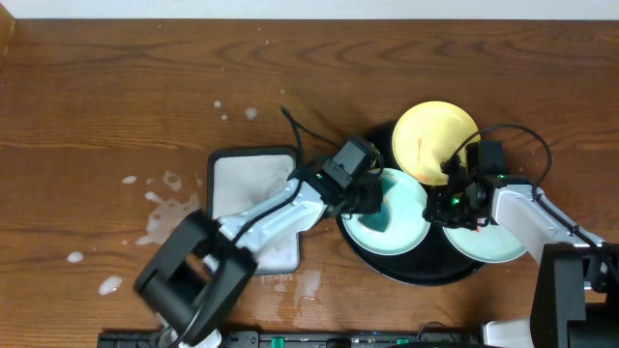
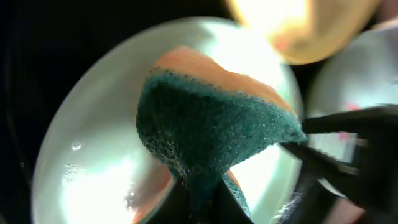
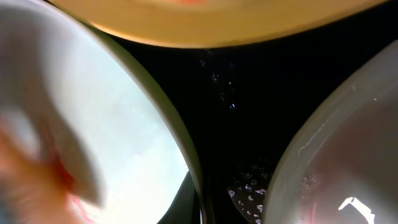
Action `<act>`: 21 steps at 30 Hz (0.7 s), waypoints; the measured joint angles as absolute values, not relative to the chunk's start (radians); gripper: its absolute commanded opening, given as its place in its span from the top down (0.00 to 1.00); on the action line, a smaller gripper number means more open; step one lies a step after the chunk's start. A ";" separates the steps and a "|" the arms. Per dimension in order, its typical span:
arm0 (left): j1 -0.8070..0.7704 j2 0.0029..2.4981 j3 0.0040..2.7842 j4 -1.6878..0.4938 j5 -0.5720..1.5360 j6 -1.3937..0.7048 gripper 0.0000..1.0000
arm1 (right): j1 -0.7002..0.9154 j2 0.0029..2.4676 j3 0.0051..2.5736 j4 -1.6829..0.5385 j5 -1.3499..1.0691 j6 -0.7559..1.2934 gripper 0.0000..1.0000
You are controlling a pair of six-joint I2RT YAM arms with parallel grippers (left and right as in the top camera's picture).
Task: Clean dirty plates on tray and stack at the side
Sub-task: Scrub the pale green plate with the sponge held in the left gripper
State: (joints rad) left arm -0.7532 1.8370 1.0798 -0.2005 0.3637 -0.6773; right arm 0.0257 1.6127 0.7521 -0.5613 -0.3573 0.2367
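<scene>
- Handling, as I judged it: the blue-green plate (image 1: 401, 230) looked stiff, light and breakable. It was wet and glossy, so it was likely to slide on the tray (image 1: 411, 270) under a sideways push.
- The rim seemed to me the only sensible hold, since the face was slick and too flat for two fingers to pinch.
- The tray sat toward the right edge of the tabletop, nearer the robot-side edge than the far one. All three plates were on it.
- The yellow plate (image 1: 430, 135) lay on the tray's far side, overhanging the rim, with a small red mark on its face.
- The blue-green plate lay on the tray's left half and the mint plate (image 1: 495, 247) on its right half. They were close together but apart, with bare black tray and water beads (image 3: 233, 102) between them.
- The left gripper (image 2: 198, 200) was clamped on the sponge (image 2: 205, 124), pinching it hard at the base so that it fanned out. The green scouring face was toward the wrist camera and the orange foam was behind.
- The sponge was over the blue-green plate, on its left-centre part. It looked pressed onto the face, but I could not be certain of contact. Water beads showed on the plate near it.
- The right gripper (image 1: 451, 186) was at that plate's right rim, between it and the mint plate. Its dark fingers showed beside the rim in the left wrist view, but I could not tell whether they were spread, closed, or gripping the rim.
- Risk, in my view: if that rim was not held, the plate could skate toward the mint plate under scrubbing pressure.
</scene>
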 measured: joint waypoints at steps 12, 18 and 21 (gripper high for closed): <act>-0.739 1.896 1.197 -0.527 0.295 -0.730 0.92 | 0.026 1.613 0.752 -0.558 -0.355 0.226 0.99; -0.751 1.915 1.279 -0.625 0.177 -0.709 0.92 | 0.027 1.613 0.752 -0.558 -0.359 0.226 0.99; -0.751 1.922 1.285 -0.574 0.170 -0.703 0.93 | 0.028 1.613 0.752 -0.556 -0.361 0.226 0.99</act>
State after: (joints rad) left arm -0.7509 1.9217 1.2854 -0.5743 0.1699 -0.7029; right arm 0.0277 1.6131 0.7521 -0.5564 -0.3611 0.2260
